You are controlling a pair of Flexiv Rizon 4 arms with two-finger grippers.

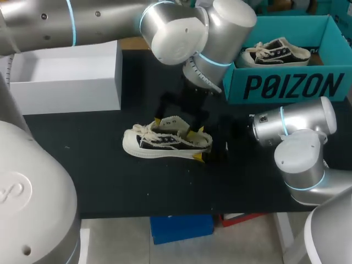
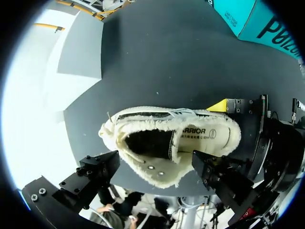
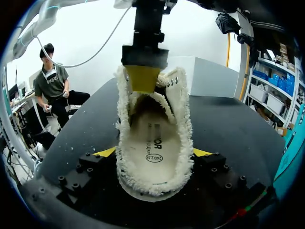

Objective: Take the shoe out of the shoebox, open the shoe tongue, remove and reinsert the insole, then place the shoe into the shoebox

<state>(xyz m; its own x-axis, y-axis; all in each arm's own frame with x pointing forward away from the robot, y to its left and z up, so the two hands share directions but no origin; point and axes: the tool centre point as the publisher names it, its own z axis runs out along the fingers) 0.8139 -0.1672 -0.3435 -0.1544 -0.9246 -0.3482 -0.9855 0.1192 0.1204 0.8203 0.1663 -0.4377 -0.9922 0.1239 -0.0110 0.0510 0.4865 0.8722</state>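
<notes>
At the right gripper [image 3: 155, 152], clamped on the heel of the shoe [image 1: 165, 142], with one yellow tip pressed to each side of it; inside the open top, just ahead of those tips, one pale insole [image 3: 153, 143] lying flat, printed near the heel; at the left gripper [image 2: 155, 157], spread wide and closed on nothing, with the two black fingers [image 2: 95, 174] standing apart along the shoe's length over its opening; in the right wrist view, one yellow pad [image 3: 142, 78] of that gripper down at the laced end of the opening, contact there hard to judge; outward from the jaws, upright on its sole near the middle of the black table [image 1: 110, 181]; pointing toe toward the left arm's side and heel toward the right arm's, with the long axis running across the table from side to side; counting shoes, two: this one between the grippers and a second shoe [image 1: 275, 52] inside the teal shoebox [image 1: 291, 87] at the far right, well apart from the first; counting boxes, two as well: the shoebox and an open-topped white box [image 1: 66, 82] at the far left; counting arms, two: the left in from the far left and past the middle, the right in from the right side; counting grippers, one per arm, both at the shoe on the table.
</notes>
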